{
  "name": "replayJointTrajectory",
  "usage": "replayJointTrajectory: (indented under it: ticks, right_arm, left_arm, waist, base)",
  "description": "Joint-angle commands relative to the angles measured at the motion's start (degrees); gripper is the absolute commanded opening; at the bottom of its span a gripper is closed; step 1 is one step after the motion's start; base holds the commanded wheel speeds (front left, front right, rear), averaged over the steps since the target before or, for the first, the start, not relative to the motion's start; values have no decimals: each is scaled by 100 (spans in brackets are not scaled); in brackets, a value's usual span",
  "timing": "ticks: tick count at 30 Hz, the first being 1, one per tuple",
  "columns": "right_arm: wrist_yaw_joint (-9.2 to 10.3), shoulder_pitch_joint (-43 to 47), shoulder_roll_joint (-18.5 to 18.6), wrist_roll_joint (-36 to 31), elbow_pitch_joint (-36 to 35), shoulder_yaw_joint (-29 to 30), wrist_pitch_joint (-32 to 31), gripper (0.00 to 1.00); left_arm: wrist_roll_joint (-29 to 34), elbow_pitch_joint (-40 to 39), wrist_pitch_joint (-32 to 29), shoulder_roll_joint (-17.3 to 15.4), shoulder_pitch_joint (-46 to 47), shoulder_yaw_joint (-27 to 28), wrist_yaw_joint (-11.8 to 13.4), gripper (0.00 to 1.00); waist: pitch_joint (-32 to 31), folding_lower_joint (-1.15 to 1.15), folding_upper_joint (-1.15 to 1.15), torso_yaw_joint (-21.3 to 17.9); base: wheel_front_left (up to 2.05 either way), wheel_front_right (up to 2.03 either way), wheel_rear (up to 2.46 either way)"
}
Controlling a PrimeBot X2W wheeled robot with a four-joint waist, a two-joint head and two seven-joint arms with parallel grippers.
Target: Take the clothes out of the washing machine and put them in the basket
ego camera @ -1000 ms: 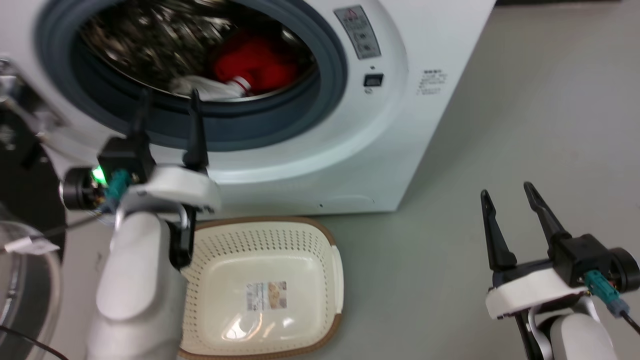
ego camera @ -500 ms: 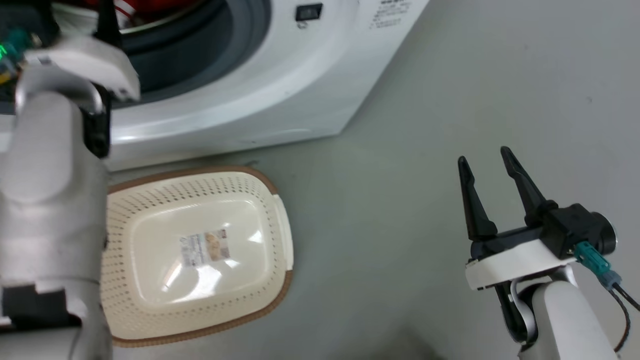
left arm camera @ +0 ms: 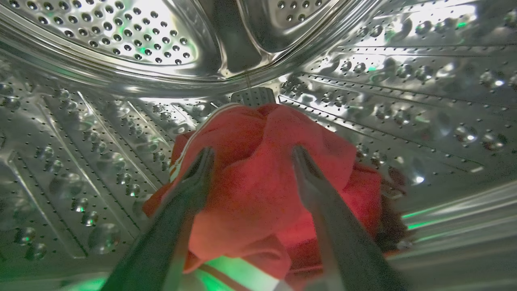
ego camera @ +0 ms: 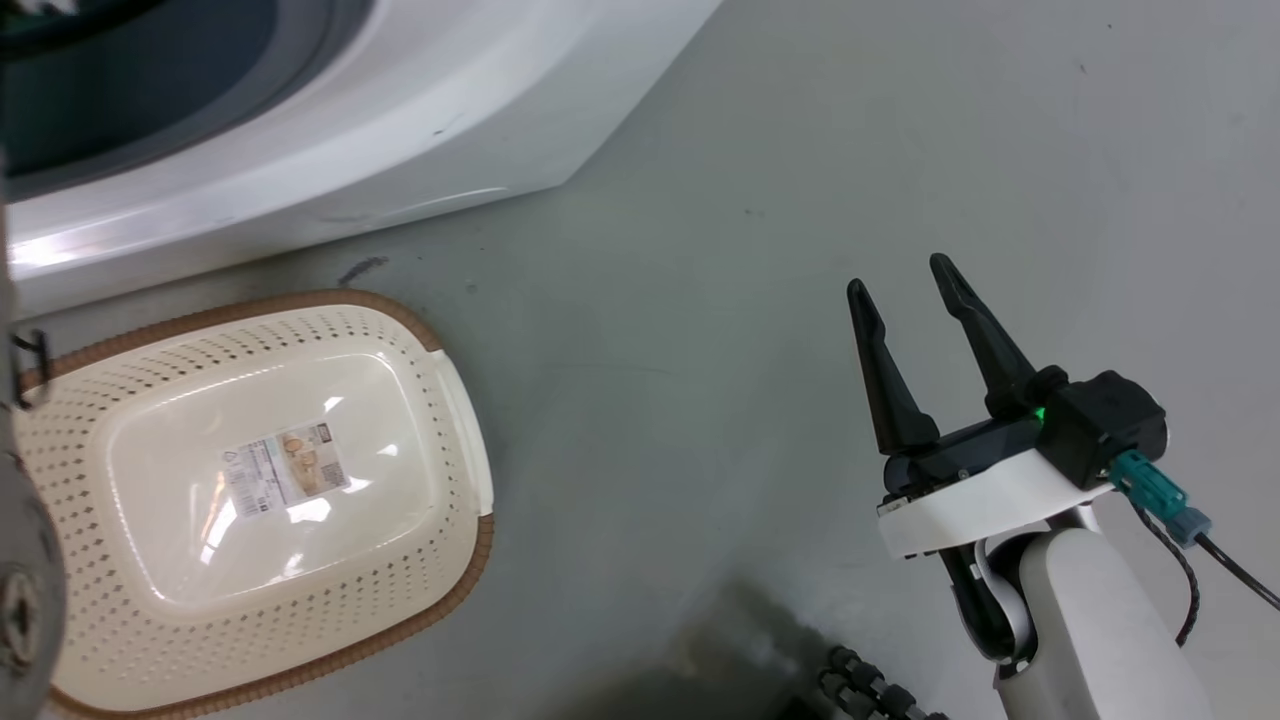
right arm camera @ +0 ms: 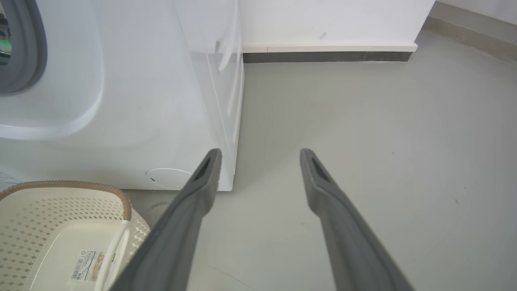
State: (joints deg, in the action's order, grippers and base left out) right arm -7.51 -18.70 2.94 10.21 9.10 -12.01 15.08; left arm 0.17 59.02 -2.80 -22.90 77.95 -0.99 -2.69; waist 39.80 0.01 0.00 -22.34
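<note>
Pointing into the steel drum, the left gripper spreads open fingers at the red garment; the right gripper hangs open-fingered right of the basket.

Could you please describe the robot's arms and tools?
The right tool has two long, tapering black fingers on a black block with a green light, a white collar, a teal plug with a black cable, and a pale forearm. The left tool has similar fingers.

Grey floor — basket and washing machine on it.
</note>
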Motion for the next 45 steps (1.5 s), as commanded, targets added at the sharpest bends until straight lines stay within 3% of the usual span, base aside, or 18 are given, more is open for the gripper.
replayJointTrajectory:
  ticks: [1,10,12,13,17,20,30,31,34,40,45]
  right_arm:
    - [4,-78,-12,42,-11,-36,11,100]
    - [4,-109,-11,184,-6,-162,11,100]
    - [4,-125,-11,196,-3,-181,12,100]
    - [4,-132,-11,210,-5,-193,12,100]
    - [4,-129,-11,254,3,-215,12,100]
    - [4,-139,-11,261,24,-202,12,100]
    - [4,-78,-7,119,195,-80,12,100]
    - [4,-78,-7,119,195,-80,12,100]
    - [4,78,-6,-19,298,-30,12,100]
    - [4,370,-5,-181,467,120,12,100]
    - [4,550,-6,-301,570,191,12,100]
  left_arm:
    - [36,80,-165,-54,128,-28,-21,100]
    - [-12,775,-2257,-335,832,-60,25,100]
    - [-57,834,-2570,-374,928,-30,66,37]
    - [-94,834,-2653,-390,959,-12,79,0]
    - [-131,705,-2717,-417,945,-17,123,0]
    - [-120,485,-2420,-406,797,-59,188,0]
    - [-367,-212,-236,-158,-199,1,246,0]
    - [-367,-212,-236,-158,-199,1,246,0]
    - [-512,-236,560,-14,-759,63,249,0]
    - [-720,-220,1470,284,-1553,114,201,0]
    - [-864,-445,1723,508,-2044,151,201,0]
  waist:
    - [91,-1,0,-98]
    - [195,-1,0,-242]
    - [212,-1,0,-258]
    - [216,-1,0,-266]
    - [209,-1,0,-272]
    - [181,-1,0,-243]
    - [-456,-1,0,78]
    - [-456,-1,0,78]
    - [-938,-1,0,226]
    - [-1622,-1,0,502]
    - [-1991,-1,0,685]
  base:
    - [0,0,0]
    - [0,0,0]
    - [0,0,0]
    - [0,0,0]
    - [0,0,0]
    - [0,0,0]
    - [0,0,0]
    - [0,0,0]
    - [0,0,0]
    - [0,0,0]
    - [0,0,0]
